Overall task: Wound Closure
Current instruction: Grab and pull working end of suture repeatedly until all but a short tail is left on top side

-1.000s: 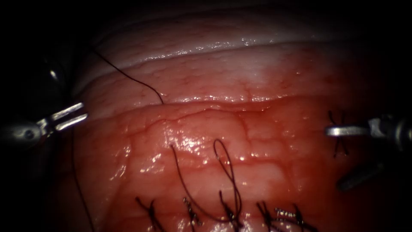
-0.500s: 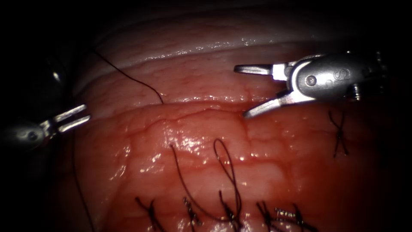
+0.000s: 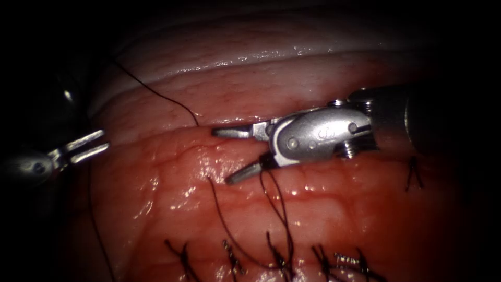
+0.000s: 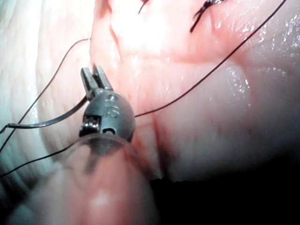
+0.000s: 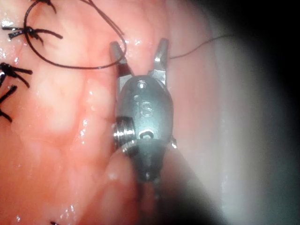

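Right claw (image 3: 227,155) — jaws spread, holding nothing, poised over the thread (image 3: 276,201) loop on the tissue (image 3: 323,219). Left claw (image 3: 104,142) — jaws slightly parted, holding the needle, at the tissue's left edge. In the left wrist view the curved needle (image 4: 47,123) was gripped in that tool's jaws. Knotted stitches (image 3: 282,258) lined the closed cut.

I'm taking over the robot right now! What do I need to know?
Left tool: jaws slightly open, holding the needle, at the left edge of the tissue.
Right tool: jaws wide open, holding nothing, just over the loose thread.
Needle: the dark curved piece in the left tool's jaws; I cannot tell if it is in the tissue.
Done: a row of knotted stitches.
Left: probably dealing with the loose thread.
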